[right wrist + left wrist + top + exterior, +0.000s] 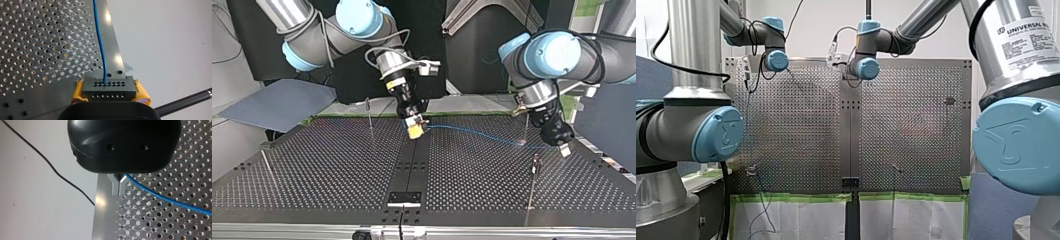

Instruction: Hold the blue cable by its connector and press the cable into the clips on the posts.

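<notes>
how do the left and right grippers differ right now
The right gripper shows yellow pads; the left gripper shows bare metal fingers. The right gripper clamps the grey connector; the left gripper pinches the thin blue cable itself. Both are shut on the same cable.

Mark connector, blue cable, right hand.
connector (109,88), right wrist view, middle of its grey face.
blue cable (99,37), right wrist view, stretch ahead of the connector.
right hand (415,129), top view, between its yellow fingertips.
</notes>
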Motion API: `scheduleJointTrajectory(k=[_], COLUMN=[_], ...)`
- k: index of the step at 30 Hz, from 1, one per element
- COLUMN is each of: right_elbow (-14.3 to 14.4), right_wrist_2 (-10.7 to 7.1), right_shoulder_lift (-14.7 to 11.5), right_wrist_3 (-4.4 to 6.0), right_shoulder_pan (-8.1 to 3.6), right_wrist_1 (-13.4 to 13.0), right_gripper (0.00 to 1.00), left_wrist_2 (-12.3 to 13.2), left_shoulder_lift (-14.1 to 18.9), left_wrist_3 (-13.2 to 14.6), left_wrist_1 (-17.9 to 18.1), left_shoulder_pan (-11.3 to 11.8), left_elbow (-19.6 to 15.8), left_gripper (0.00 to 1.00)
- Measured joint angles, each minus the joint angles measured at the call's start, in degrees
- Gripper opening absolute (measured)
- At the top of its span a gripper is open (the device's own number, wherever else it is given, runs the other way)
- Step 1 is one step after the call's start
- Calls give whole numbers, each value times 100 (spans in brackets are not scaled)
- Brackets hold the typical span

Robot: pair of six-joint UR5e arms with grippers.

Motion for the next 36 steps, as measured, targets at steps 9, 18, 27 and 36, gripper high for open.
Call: scheduleJointTrajectory(k=[9,18,27,36], right_elbow=[-238,-370,-421,-425], right_wrist_2=[-25,-56,-66,-64], right_shoulder_lift=[201,228,234,239], right_wrist_3=[4,34,73,74], right_shoulder_pan=[51,70,50,33], right_wrist_1=[88,113,122,123], right_gripper=[0,0,0,0], left_wrist_2=[170,332,497,634], left_shoulder_lift=[-18,-97,-361,-374], left_wrist_3=[-89,-99,-251,-408], left_wrist_1=[5,-1,47,116], left_shoulder_pan=[154,295,390,508], left_elbow=[53,138,257,349], left_gripper=[0,0,0,0])
